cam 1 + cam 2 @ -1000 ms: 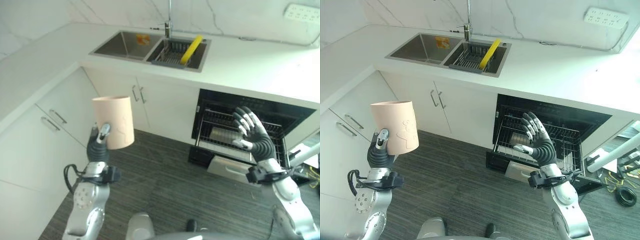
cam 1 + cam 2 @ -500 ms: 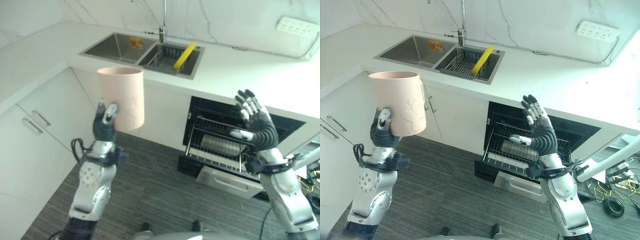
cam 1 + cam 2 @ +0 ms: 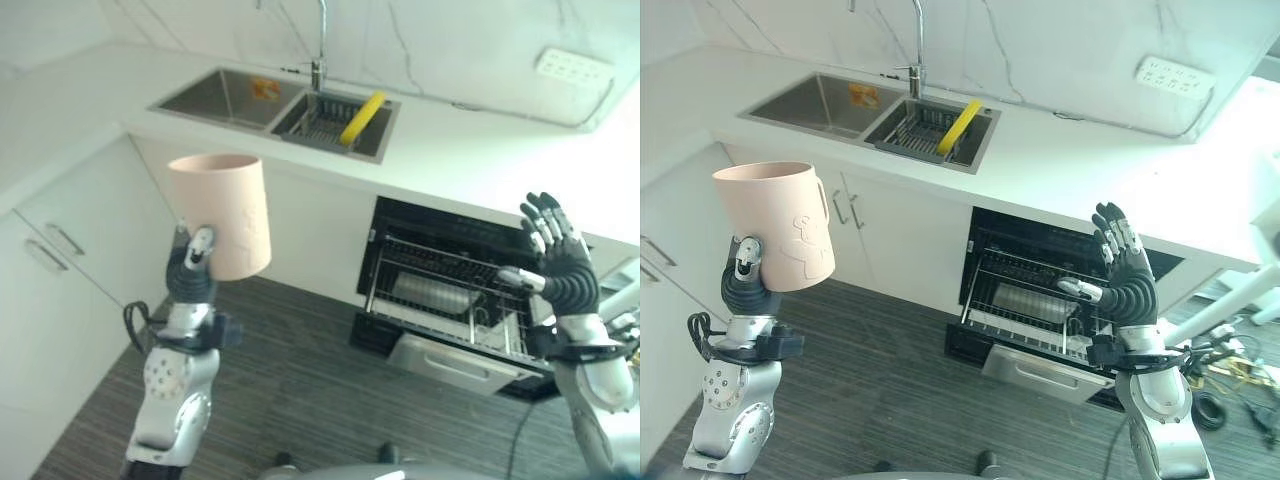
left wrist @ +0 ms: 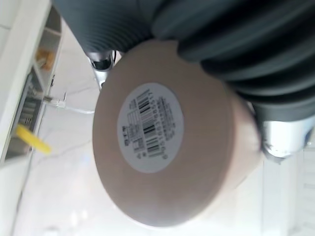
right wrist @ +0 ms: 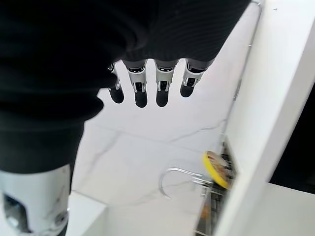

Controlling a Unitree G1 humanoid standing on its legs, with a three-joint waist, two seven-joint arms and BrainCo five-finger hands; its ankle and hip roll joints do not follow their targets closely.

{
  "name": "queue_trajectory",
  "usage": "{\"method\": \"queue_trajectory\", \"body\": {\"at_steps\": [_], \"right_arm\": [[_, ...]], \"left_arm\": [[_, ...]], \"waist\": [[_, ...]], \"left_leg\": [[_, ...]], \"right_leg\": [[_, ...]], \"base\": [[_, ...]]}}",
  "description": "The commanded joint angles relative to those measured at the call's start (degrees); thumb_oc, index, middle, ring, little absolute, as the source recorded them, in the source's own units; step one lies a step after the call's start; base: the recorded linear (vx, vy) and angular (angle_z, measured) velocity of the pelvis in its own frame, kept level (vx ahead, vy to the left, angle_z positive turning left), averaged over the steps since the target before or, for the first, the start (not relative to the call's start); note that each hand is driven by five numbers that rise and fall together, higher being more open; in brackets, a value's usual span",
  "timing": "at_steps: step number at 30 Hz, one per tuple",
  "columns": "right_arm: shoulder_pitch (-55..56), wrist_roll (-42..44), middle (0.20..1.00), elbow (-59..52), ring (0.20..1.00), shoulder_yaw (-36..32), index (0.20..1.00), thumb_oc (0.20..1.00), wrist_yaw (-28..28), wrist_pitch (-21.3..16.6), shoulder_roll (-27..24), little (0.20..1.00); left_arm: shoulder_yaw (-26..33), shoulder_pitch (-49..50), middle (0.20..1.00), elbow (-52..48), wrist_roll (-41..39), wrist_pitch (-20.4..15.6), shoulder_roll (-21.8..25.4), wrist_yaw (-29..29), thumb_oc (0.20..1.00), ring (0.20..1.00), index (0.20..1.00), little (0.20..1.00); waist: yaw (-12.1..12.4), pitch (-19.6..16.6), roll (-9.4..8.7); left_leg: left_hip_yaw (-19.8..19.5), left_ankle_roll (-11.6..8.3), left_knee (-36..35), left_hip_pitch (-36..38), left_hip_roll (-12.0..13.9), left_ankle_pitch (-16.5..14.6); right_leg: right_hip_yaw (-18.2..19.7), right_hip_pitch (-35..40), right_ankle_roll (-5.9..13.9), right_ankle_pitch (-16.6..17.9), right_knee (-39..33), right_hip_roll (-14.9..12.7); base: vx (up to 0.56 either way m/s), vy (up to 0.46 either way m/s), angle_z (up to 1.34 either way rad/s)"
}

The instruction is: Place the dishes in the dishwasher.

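Observation:
A tall pink cup (image 3: pixel 222 215) stands upright in the air at the left, over the floor, with my left hand (image 3: pixel 190 278) shut on its lower side. Its round base with a white label (image 4: pixel 150 127) faces the left wrist view. The open dishwasher (image 3: pixel 470 215) sits under the counter with its wire rack (image 3: pixel 400 262) pulled out; a pale dish (image 3: pixel 430 295) lies in the rack. My right hand (image 3: pixel 558 268) is raised by the rack's right end, open and holding nothing, its fingers (image 5: pixel 140 91) straight.
A double sink (image 3: pixel 225 90) with a tap (image 3: pixel 320 40) is set in the white counter; a yellow item (image 3: pixel 361 104) leans in its drain basket. White cabinets (image 3: pixel 70 250) line the left. Dark striped floor (image 3: pixel 320 390) lies between me and the dishwasher.
The whole view has shifted, so the camera moved. My right hand now stands by the rack's right end instead of in front of its middle. The cup stays held.

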Motion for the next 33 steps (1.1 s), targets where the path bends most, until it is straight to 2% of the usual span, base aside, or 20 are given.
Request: {"method": "queue_trajectory", "body": {"at_steps": [1, 3, 5, 6, 8, 10, 11, 12, 13, 15, 16, 17, 18, 19, 21, 22, 24, 26, 30, 33], "right_arm": [[-4.06, 0.19, 1.000, -4.51, 1.000, 1.08, 1.000, 1.000, 2.48, -7.17, -0.34, 1.000], [-4.39, 2.03, 1.000, -4.18, 1.000, 2.27, 1.000, 1.000, 1.66, -7.36, 0.97, 1.000], [-6.15, 0.14, 1.000, -4.23, 1.000, 4.62, 1.000, 1.000, 0.52, -6.20, 2.19, 1.000], [-6.63, -0.78, 1.000, -4.38, 1.000, 5.14, 1.000, 1.000, 0.39, -5.61, 2.43, 1.000], [-6.68, 1.42, 1.000, -5.48, 1.000, 5.50, 1.000, 1.000, 1.01, -4.90, 2.33, 1.000], [-8.44, 4.95, 1.000, -5.26, 1.000, 5.92, 1.000, 1.000, 1.75, -4.67, 1.42, 1.000], [-10.70, 6.27, 1.000, -4.89, 1.000, 7.07, 1.000, 1.000, 2.39, -3.03, 0.86, 1.000], [-12.52, 6.15, 1.000, -4.42, 1.000, 7.94, 1.000, 1.000, 2.41, -1.60, 0.14, 1.000], [-13.58, 6.82, 1.000, -3.89, 1.000, 8.84, 1.000, 1.000, 3.31, -1.80, -0.23, 1.000], [-12.93, 7.34, 1.000, -3.83, 1.000, 9.64, 1.000, 1.000, 5.62, -2.31, -0.41, 1.000], [-11.81, 7.24, 1.000, -3.93, 1.000, 9.58, 1.000, 1.000, 6.82, -3.02, -1.49, 1.000], [-11.18, 8.20, 1.000, -3.96, 1.000, 9.38, 1.000, 1.000, 7.36, -3.18, -2.14, 1.000], [-10.71, 8.67, 1.000, -3.51, 1.000, 9.04, 1.000, 1.000, 6.91, -3.61, -2.74, 1.000], [-10.69, 8.48, 1.000, -3.31, 1.000, 8.93, 1.000, 1.000, 6.52, -3.56, -2.81, 1.000], [-10.25, 7.58, 1.000, -4.02, 1.000, 8.33, 1.000, 1.000, 4.93, -2.96, -3.16, 1.000], [-9.90, 7.48, 1.000, -4.37, 1.000, 7.99, 1.000, 1.000, 4.68, -3.02, -3.23, 1.000], [-9.84, 7.45, 1.000, -4.18, 1.000, 7.60, 1.000, 1.000, 4.50, -2.96, -3.37, 1.000], [-9.82, 5.69, 1.000, -3.68, 1.000, 7.29, 1.000, 1.000, 4.72, -2.53, -3.08, 1.000], [-7.62, 5.52, 1.000, -5.02, 1.000, 6.45, 1.000, 1.000, 5.43, 1.14, -2.33, 1.000], [-8.05, 6.01, 1.000, -4.68, 1.000, 6.44, 1.000, 1.000, 5.04, 3.23, -1.74, 1.000]], "left_arm": [[3.07, -2.86, 0.200, -2.65, 4.24, -3.71, 5.27, 0.56, 0.200, 0.200, 0.200, 0.200], [2.71, -3.21, 0.200, -3.15, 7.50, -3.67, 6.13, -0.16, 0.200, 0.200, 0.200, 0.200], [1.44, -3.96, 0.200, -3.22, 7.75, -2.99, 6.86, 0.48, 0.200, 0.200, 0.200, 0.200], [1.32, -4.42, 0.200, -3.25, 7.72, -2.86, 7.07, 0.46, 0.200, 0.200, 0.200, 0.200], [1.39, -5.50, 0.200, -3.78, 7.52, -3.04, 8.18, 0.47, 0.200, 0.200, 0.200, 0.200], [1.53, -5.48, 0.200, -4.20, 8.32, -3.07, 8.14, 1.72, 0.200, 0.200, 0.200, 0.200], [1.30, -5.29, 0.200, -3.77, 9.55, -2.77, 7.77, 4.55, 0.200, 0.200, 0.200, 0.200], [0.91, -5.25, 0.200, -3.10, 7.61, -2.12, 7.22, 6.64, 0.200, 0.200, 0.200, 0.200], [0.62, -5.23, 0.200, -2.73, 5.19, -1.80, 6.53, 7.76, 0.200, 0.200, 0.200, 0.200], [0.46, -3.76, 0.200, -2.37, 3.36, -1.96, 4.58, 7.64, 0.200, 0.200, 0.200, 0.200], [-0.65, -2.39, 0.200, -3.18, 5.94, -3.24, 3.42, 7.10, 0.200, 0.200, 0.200, 0.200], [-1.42, -1.84, 0.200, -3.89, 7.95, -3.58, 2.85, 7.36, 0.200, 0.200, 0.200, 0.200], [-2.37, -1.68, 0.200, -4.22, 8.97, -3.31, 2.33, 7.37, 0.200, 0.200, 0.200, 0.200], [-2.76, -1.83, 0.200, -4.07, 8.86, -3.18, 2.22, 7.48, 0.200, 0.200, 0.200, 0.200], [-3.25, -2.82, 0.200, -3.84, 6.55, -2.34, 2.54, 6.85, 0.200, 0.200, 0.200, 0.200], [-3.42, -3.20, 0.200, -3.60, 6.35, -2.44, 2.49, 6.40, 0.200, 0.200, 0.200, 0.200], [-3.86, -3.58, 0.200, -3.03, 7.22, -2.90, 2.28, 5.94, 0.200, 0.200, 0.200, 0.200], [-4.24, -4.13, 0.200, -2.38, 8.52, -2.65, 2.24, 6.13, 0.200, 0.200, 0.200, 0.200], [-2.59, -3.47, 0.200, -1.70, 8.32, -2.31, 3.78, 5.87, 0.200, 0.200, 0.200, 0.200], [-1.40, -3.97, 0.200, -1.01, 12.49, -3.19, 4.94, 7.33, 0.200, 0.200, 0.200, 0.200]], "waist": [[3.23, 2.33, -1.25], [4.20, 1.88, -0.92], [3.83, 2.28, 0.02], [3.70, 2.28, 0.34], [3.86, 2.03, 0.54], [4.29, 2.07, 0.59], [3.82, 1.95, 1.71], [3.19, 1.70, 2.56], [2.92, 1.41, 3.18], [2.58, 0.67, 3.87], [2.34, 0.79, 4.26], [2.13, 0.96, 4.56], [1.64, 1.35, 5.07], [1.49, 1.63, 5.28], [0.90, 1.78, 6.95], [0.92, 1.79, 7.21], [0.84, 1.46, 7.38], [0.42, 0.38, 7.73], [-0.05, -1.80, 8.03], [-0.07, -2.04, 7.83]], "left_leg": [[-1.57, 1.84, 0.65, -0.83, -2.21, -3.93], [-2.00, 0.19, 1.08, -0.61, -0.24, -4.44], [-2.85, -1.15, 1.01, 0.65, 2.25, -4.41], [-3.31, -1.56, 0.94, 0.94, 3.30, -4.28], [-5.66, -3.28, 3.05, -0.51, 6.62, -4.10], [-5.93, -5.22, 6.09, -2.16, 9.90, -3.78], [-5.65, -6.48, 6.14, -2.04, 12.15, -2.53], [-4.71, -7.03, 5.45, -1.03, 13.22, -1.43], [-3.69, -7.17, 4.82, -0.26, 13.56, -0.88], [-2.56, -6.85, 8.14, -1.00, 12.64, 1.08], [-2.10, -6.66, 13.98, -3.39, 12.00, 3.82], [-1.60, -6.67, 16.30, -4.96, 12.02, 4.76], [0.81, -6.85, 16.70, -6.36, 12.38, 5.33], [1.66, -6.93, 15.31, -6.45, 12.18, 5.71], [4.90, -7.29, 3.90, -4.96, 11.32, 8.68], [4.39, -7.35, 1.78, -4.81, 11.07, 9.54], [3.44, -7.25, -0.57, -3.90, 10.85, 9.03], [3.01, -7.37, -2.79, -2.02, 10.24, 7.19], [3.63, -7.37, -3.07, 0.77, 8.94, 4.25], [4.50, -6.92, -3.07, 1.80, 8.60, 3.29]], "right_leg": [[-4.48, 5.22, 1.35, 4.36, -3.24, -6.85], [-6.45, 8.75, 2.68, 8.20, -11.07, -11.19], [-4.42, 8.84, 3.66, 10.92, -12.65, -13.15], [-3.32, 8.86, 3.81, 10.54, -12.76, -13.37], [-1.45, 9.84, 4.03, 6.98, -12.30, -12.15], [-3.83, 10.01, 4.32, 5.08, -13.03, -11.03], [-3.19, 9.20, 4.03, 3.84, -13.38, -9.42], [-1.99, 8.11, 3.62, 3.27, -13.38, -8.33], [-1.51, 7.68, 2.73, 2.60, -13.38, -7.55], [-1.21, 7.73, 0.72, 1.56, -13.38, -6.24], [-1.63, 8.13, -0.88, 1.02, -13.38, -5.31], [-2.17, 8.52, -1.60, 0.71, -13.38, -4.81], [-3.76, 9.36, -2.08, 0.30, -13.38, -4.35], [-4.48, 9.82, -1.98, 0.11, -13.38, -4.38], [-6.35, 10.98, -0.72, -0.39, -13.38, -4.35], [-6.32, 11.35, -0.61, -0.59, -13.38, -4.45], [-6.03, 11.58, -0.45, -0.93, -13.38, -4.74], [-5.85, 11.83, 0.09, -1.21, -13.38, -5.43], [-5.96, 12.95, 2.19, -1.52, -13.38, -7.24], [-6.37, 13.44, 3.12, -1.12, -13.38, -8.47]], "base": [[0.06, -0.548, -0.16], [0.16, -0.609, -0.10], [0.21, -0.534, 0.06], [0.21, -0.541, 0.12], [0.19, -0.747, 0.18], [0.13, -0.702, 0.25], [0.09, -0.546, 0.15], [0.08, -0.401, -0.10], [0.10, -0.287, -0.15], [0.13, -0.257, -0.38], [0.13, -0.267, -0.39], [0.13, -0.252, -0.29], [0.10, -0.137, -0.10], [0.13, -0.056, 0.22], [0.12, 0.077, 0.39], [0.07, 0.133, 0.39], [0.04, 0.101, 0.30], [0.04, 0.141, 0.02], [0.07, 0.157, -0.09], [0.05, 0.090, -0.17]]}}
